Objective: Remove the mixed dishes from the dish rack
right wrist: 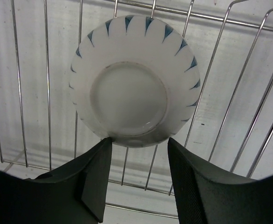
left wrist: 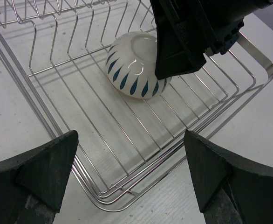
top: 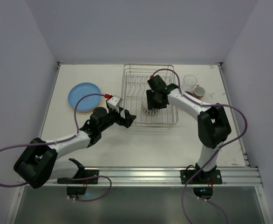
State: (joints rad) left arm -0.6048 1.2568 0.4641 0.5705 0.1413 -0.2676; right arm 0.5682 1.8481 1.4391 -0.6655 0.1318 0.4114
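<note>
The bowl [right wrist: 127, 79], white with blue teardrop marks, lies upside down on the wire floor of the dish rack [top: 135, 84], toward its near side. It is the only dish visible in the rack. Mouth-down, it offers only its curved outer wall and raised foot ring to grasp, which probably explains why the right gripper [right wrist: 139, 142] stands directly over it, pointing down. Its jaws are about half spread and side by side at the near edge of the bowl, both on the same side of the foot ring. One tip looks to be touching the wall, but it cannot be told whether they are pinching it. The left gripper [left wrist: 130, 137] is just outside the rack's near left corner, low over the bench [top: 141, 144], its jaws spread as wide as they go and holding nothing. It faces the bowl, likely to stay clear of the right arm while being ready to help. The other dishes are sorted by side. A blue plate [top: 84, 95] lies on the bench left of the rack, within the left arm's reach. A glass tumbler [top: 189, 82] and a reddish-brown cup [top: 199, 91] stand together by the rack's far right corner, near the right arm. Judging by that, the unloading is nearly done, and the bowl will probably go to the right.
</note>
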